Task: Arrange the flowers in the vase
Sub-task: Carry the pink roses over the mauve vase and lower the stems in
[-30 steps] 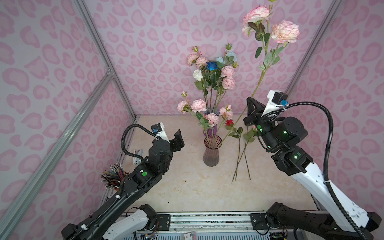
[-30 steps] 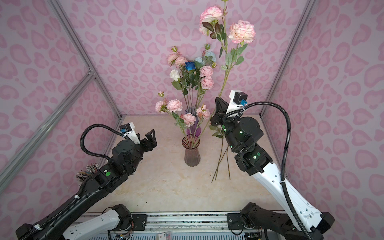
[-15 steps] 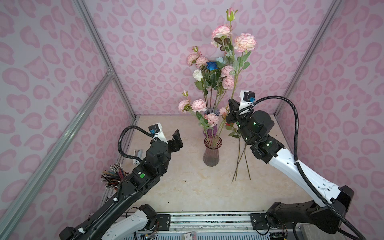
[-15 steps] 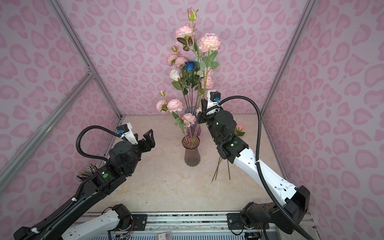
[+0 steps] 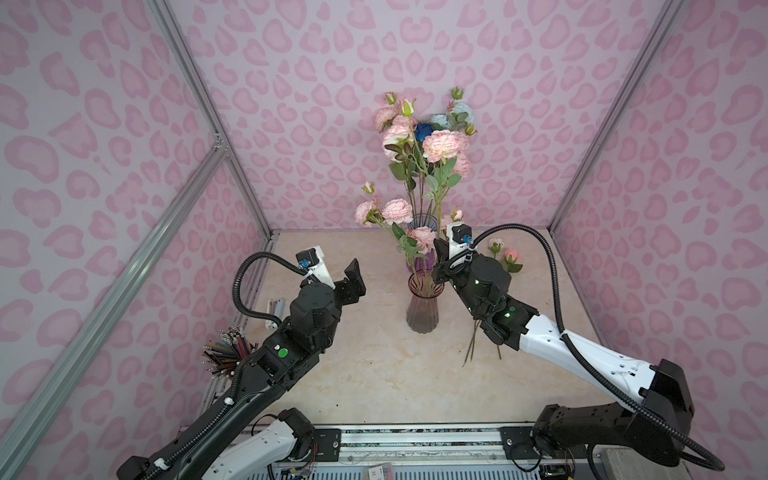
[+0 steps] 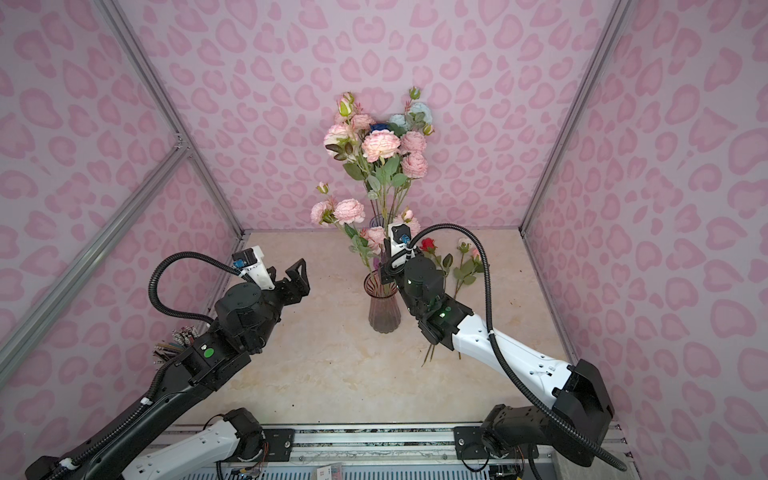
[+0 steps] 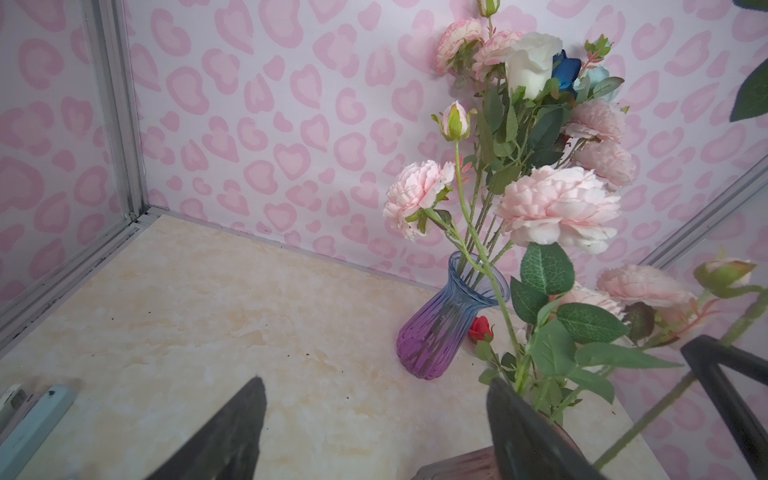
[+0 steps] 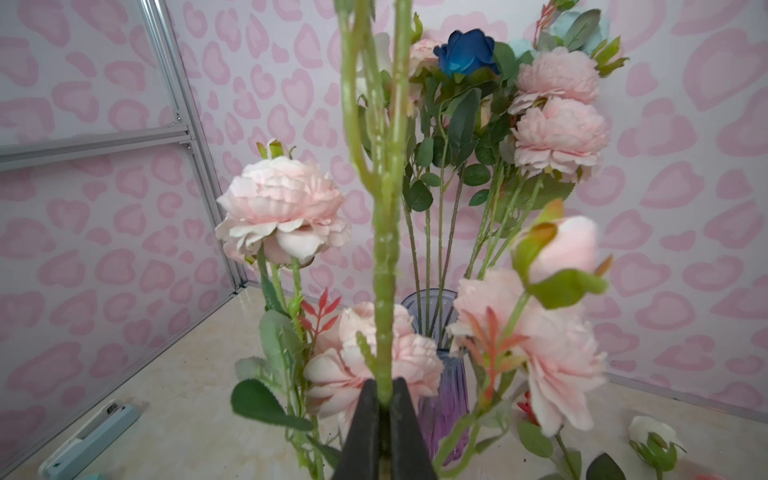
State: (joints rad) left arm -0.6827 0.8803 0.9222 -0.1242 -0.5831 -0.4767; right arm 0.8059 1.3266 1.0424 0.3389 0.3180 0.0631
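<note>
Right wrist view: right gripper (image 8: 384, 401) pinched tight on one green stem (image 8: 384, 249)
Left gripper (image 7: 374, 384): jaws wide apart, empty
Vases: two, brown-pink vase (image 5: 422, 311), blue-purple vase (image 7: 440, 332)

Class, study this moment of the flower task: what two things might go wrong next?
1. The right gripper, shut on a green stem, sits close to the rim of the slim glass vase; a nudge might tip it.
2. The held stem's leaves and blooms crowd the pink peonies already in the vase and may snag or drag them out.
</note>
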